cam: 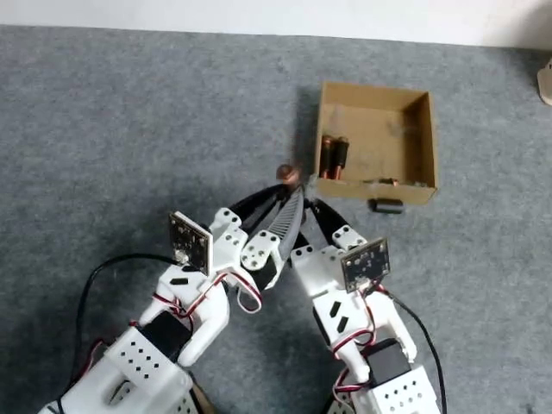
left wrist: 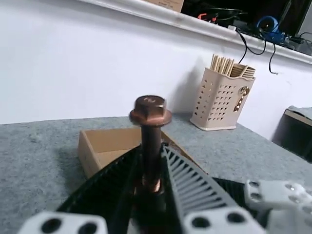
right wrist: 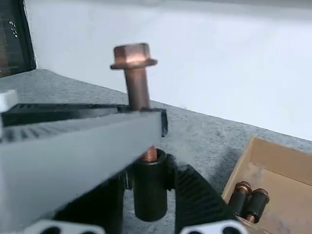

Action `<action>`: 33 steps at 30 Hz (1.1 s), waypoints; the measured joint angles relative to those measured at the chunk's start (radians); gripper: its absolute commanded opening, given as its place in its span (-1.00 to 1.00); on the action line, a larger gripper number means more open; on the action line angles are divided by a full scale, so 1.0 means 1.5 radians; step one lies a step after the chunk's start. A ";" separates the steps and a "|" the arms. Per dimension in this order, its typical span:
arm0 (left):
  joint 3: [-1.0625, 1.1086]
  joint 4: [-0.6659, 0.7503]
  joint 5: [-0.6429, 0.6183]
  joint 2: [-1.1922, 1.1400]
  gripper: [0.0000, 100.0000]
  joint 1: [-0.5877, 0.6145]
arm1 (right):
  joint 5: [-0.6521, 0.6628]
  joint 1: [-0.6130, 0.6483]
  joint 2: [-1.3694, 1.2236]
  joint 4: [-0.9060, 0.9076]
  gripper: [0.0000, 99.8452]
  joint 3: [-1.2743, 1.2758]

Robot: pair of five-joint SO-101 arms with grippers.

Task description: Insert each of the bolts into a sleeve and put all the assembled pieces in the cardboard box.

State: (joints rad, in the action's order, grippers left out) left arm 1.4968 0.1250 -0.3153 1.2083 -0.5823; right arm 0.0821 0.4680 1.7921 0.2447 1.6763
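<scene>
**Bolt tip at the sleeve's mouth: a straight push is what counts**

In the middle of the high view, just lower left of the open brown cardboard box [cam: 376, 90], the two arms meet tip to tip. The left gripper [left wrist: 151, 168] is opening around the shank of the copper-coloured hex-head metal bolt [left wrist: 150, 113], which stands upright, head uppermost. The right gripper [right wrist: 148, 200] is clamped around the short black cylindrical sleeve [right wrist: 149, 187] directly beneath it. The bolt's threaded end sits at the sleeve's opening and appears barely entered.

The step in hand looks to be the insertion itself. Done well, it calls for bolt and sleeve to share one axis before any push, since a tilted bolt would likely bind on the rim. The right gripper should hold the sleeve firm while the bolt comes straight down, slowly.

The left gripper is low on the shank, close to the sleeve's top (there is little room between them). It will probably have to move clear or shift higher before the flange can seat.

Two assembled pieces [cam: 332, 157] already lie side by side in the left part of the box. A second black sleeve [cam: 385, 205] lies on the grey carpeted tabletop [cam: 129, 129], just below the box's near wall, lower right of the box's centre.
</scene>
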 measured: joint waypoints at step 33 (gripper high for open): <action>0.018 -0.176 0.002 0.000 -0.64 0.320 | 0.000 -0.060 -0.302 -0.123 -0.99 -0.005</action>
State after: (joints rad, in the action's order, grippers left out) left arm 1.5244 -0.1389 -0.3122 1.2083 -0.1020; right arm 0.0821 0.3775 1.3395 0.0606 1.6686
